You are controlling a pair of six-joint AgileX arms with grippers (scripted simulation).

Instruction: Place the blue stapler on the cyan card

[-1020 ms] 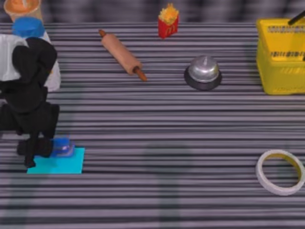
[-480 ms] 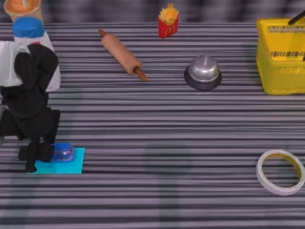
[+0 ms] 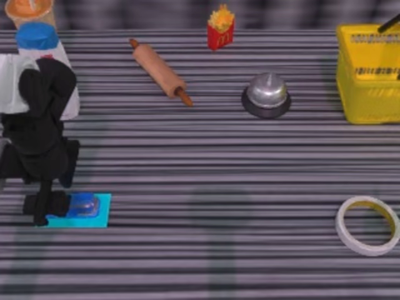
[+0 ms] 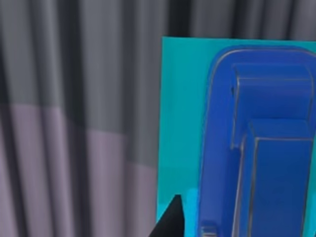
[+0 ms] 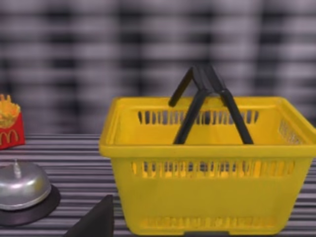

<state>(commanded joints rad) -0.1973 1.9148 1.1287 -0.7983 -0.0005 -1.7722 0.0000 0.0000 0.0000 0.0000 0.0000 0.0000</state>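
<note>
The left gripper (image 3: 53, 205) is low over the table's near left corner, above the left end of the cyan card (image 3: 100, 215). The stapler (image 3: 83, 205) lies flat on the card, its right end showing beside the black fingers in the top view. The left wrist view shows the stapler (image 4: 261, 148) resting on the card (image 4: 180, 123), with one dark fingertip (image 4: 170, 224) just beside its base and not clearly touching it. I cannot tell whether the claw is apart or still clamped on the stapler.

The right arm is out of the top view; its wrist camera faces the yellow basket (image 5: 207, 173), and only a dark tip of its gripper (image 5: 96, 222) shows, so its state cannot be told either.

Behind the left arm stand a blue-capped white bottle (image 3: 37, 37) and an orange cup (image 3: 28, 9). Farther along the back lie a rolling pin (image 3: 159, 70), a fries box (image 3: 220, 28), a bell (image 3: 267, 94) and the basket (image 3: 369, 75). A tape roll (image 3: 367, 225) sits near the right front
</note>
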